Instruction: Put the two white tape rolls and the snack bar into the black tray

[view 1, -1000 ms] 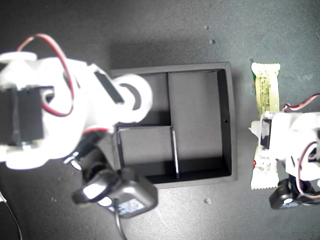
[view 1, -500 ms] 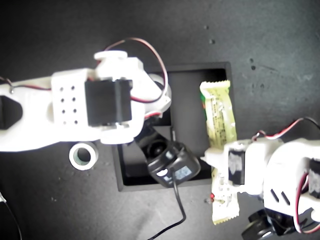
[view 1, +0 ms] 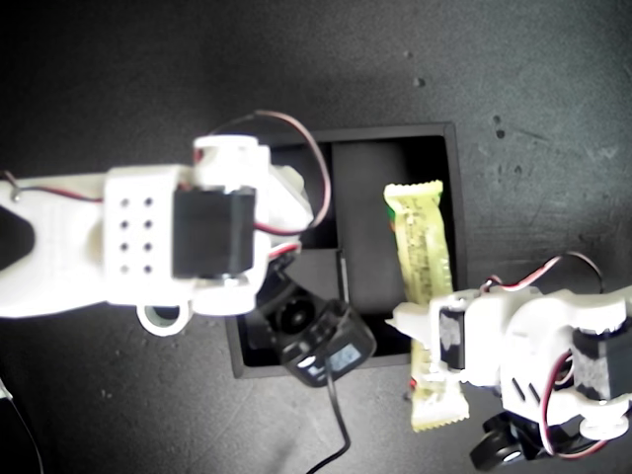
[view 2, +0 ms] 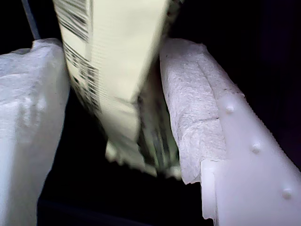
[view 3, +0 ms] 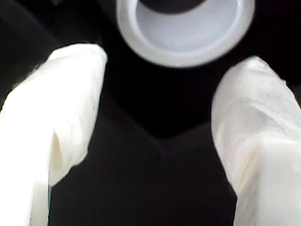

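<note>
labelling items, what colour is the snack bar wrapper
Pale yellow-green snack bar, clearest in the exterior view.

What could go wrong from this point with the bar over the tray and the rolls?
My first gripper holds the snack bar near one end, with that end hanging past the black tray wall; released now, it might tip over the edge. The small tape roll sits outside the tray, half hidden under my second arm, which could knock it. My second gripper is open near the other white roll and could nudge it.

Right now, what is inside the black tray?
The snack bar, held by my first gripper, slants over the black tray's long compartment, one end past the rim. My second gripper is open near a white roll. The arm hides the small compartments.
</note>
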